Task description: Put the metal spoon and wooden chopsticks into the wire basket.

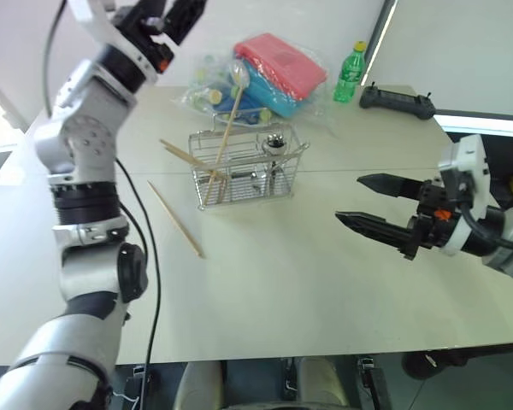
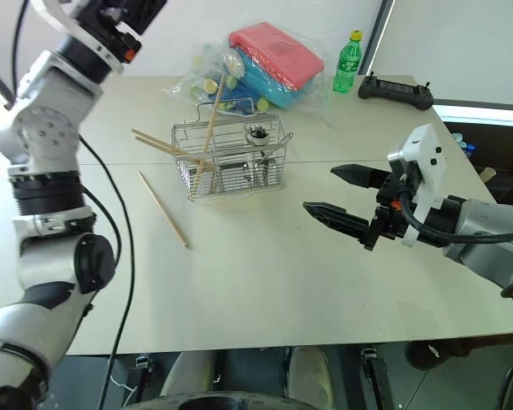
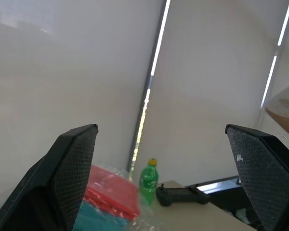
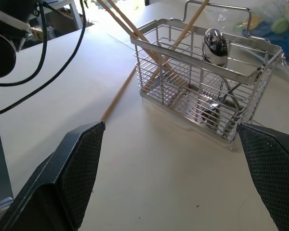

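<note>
Silver wire grid forms the wire basket (image 1: 244, 166), which stands on the pale worktop (image 1: 274, 282) toward its far middle. Inside it the metal spoon (image 4: 215, 46) stands upright, its shiny bowl up above the rim at the basket's right end. Several wooden chopsticks (image 1: 228, 128) are in the basket: one leans steeply up out of the left part with its top over the clear plastic bag behind, and two more lie slanted across the left rim, their ends sticking out to the left. One further chopstick (image 1: 175, 219) lies flat on the worktop, just left of and in front of the basket, apart from it.

Left end effector (image 3: 161, 168) is raised high above the far left of the worktop, its two black fingers spread wide with nothing between them. Right end effector (image 1: 372, 205) hovers over the worktop to the right of the basket, well apart from it, fingers pointing toward the basket and also spread wide and empty.

Behind the basket sits the clear plastic bag (image 1: 265, 73) of red, blue and other coloured items, with a green bottle (image 1: 350, 73) and a black controller (image 1: 397, 102) to its right
</note>
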